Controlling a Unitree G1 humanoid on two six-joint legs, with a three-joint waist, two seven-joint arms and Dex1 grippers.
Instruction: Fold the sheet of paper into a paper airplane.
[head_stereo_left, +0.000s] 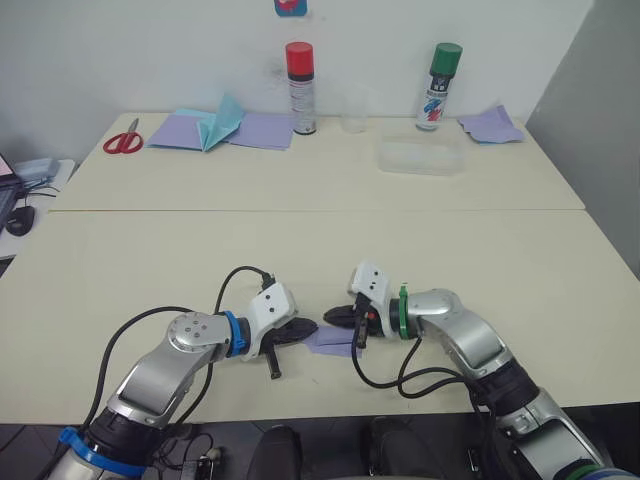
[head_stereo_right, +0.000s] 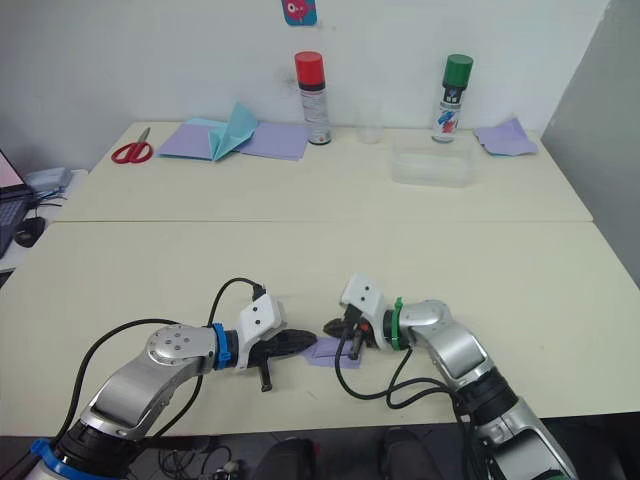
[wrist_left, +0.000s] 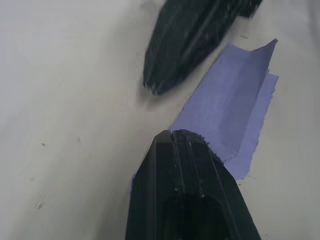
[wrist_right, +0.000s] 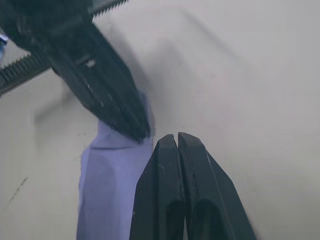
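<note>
We see the sheet of paper (head_stereo_left: 331, 339) lying flat on the cream desk (head_stereo_left: 300, 250), low in the frame and a little right of centre, folded down to a small layered lavender piece with a crease running along it. Both pincers meet over it. The left pincer (head_stereo_left: 301, 329) reaches in from the left with its black fingers pressed together, its tip resting on the near edge of the paper rather than gripping it. The right pincer (head_stereo_left: 338, 316) comes in from the right, its two fingers (wrist_right: 175, 170) closed against each other with nothing between them, the tip just beside the paper's edge, a little above the desk.

Along the back of the desk, in the upper part of the frame, we find red-handled scissors (head_stereo_left: 123, 139) at the left, smooth lavender sheets (head_stereo_left: 258, 129) with a teal pointed paper (head_stereo_left: 222, 122) on top, a red-capped spray can (head_stereo_left: 301, 88), a clear cup (head_stereo_left: 353, 112), a green-capped spray can (head_stereo_left: 437, 86), a clear plastic tray (head_stereo_left: 420, 156) and another lavender sheet (head_stereo_left: 490, 125) at the upper right.
</note>
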